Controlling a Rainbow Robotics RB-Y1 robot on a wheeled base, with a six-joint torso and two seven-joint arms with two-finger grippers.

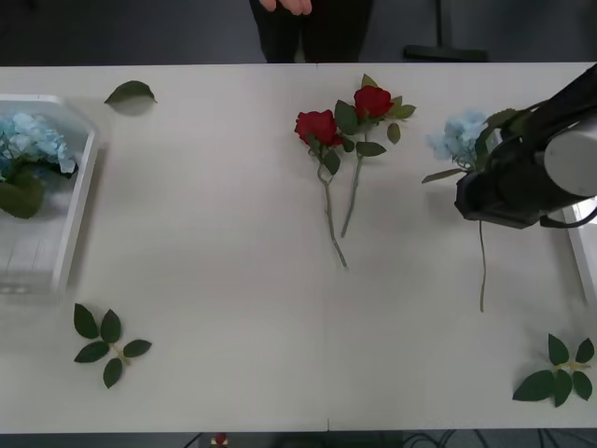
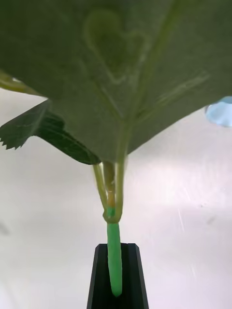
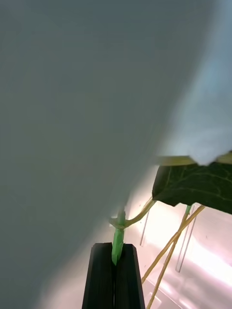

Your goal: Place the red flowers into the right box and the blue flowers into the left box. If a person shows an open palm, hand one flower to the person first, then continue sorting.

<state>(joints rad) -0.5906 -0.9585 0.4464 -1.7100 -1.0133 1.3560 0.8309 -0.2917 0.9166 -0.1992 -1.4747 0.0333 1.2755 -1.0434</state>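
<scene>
**Both grippers clamped on stems; two roses still on the table**

Right arm: reaches in from the right side of the table (image 1: 280, 308). Right gripper (image 2: 115, 277) has its black fingers (image 2: 99, 280) closed on a green stem, seen close in right wrist view w/ a big leaf just above the grip. In front view that arm sits over a blue flower (image 1: 459, 136) near the table's right side; head pale blue, leaves around it, long stem trailing toward the near edge. Cannot tell from the front view whether the flower is touching the table or raised.

Left gripper (image 3: 115, 277): fingers (image 3: 99, 280) shut tight on a thin green stem. A dark leaf and yellowish stalks beside it, the white box beneath.

Left box (image 1: 82, 187): at the table's left edge, holds pale blue flowers (image 1: 33, 140) w/ a large green leaf.

Right box (image 1: 586, 257): just an edge at the far right, near the right arm.

Red flowers: two roses (image 1: 319, 126) (image 1: 372, 101) lying mid-table toward the far side, heads just beside each other, stems running toward the near side, close together.

Loose leaf sprigs: near-left (image 1: 109, 345), near-right (image 1: 560, 371); one single leaf (image 1: 131, 91) far-left.

Person (image 1: 285, 6) stands at the far edge, hand at top of front view; palm not readable.
</scene>
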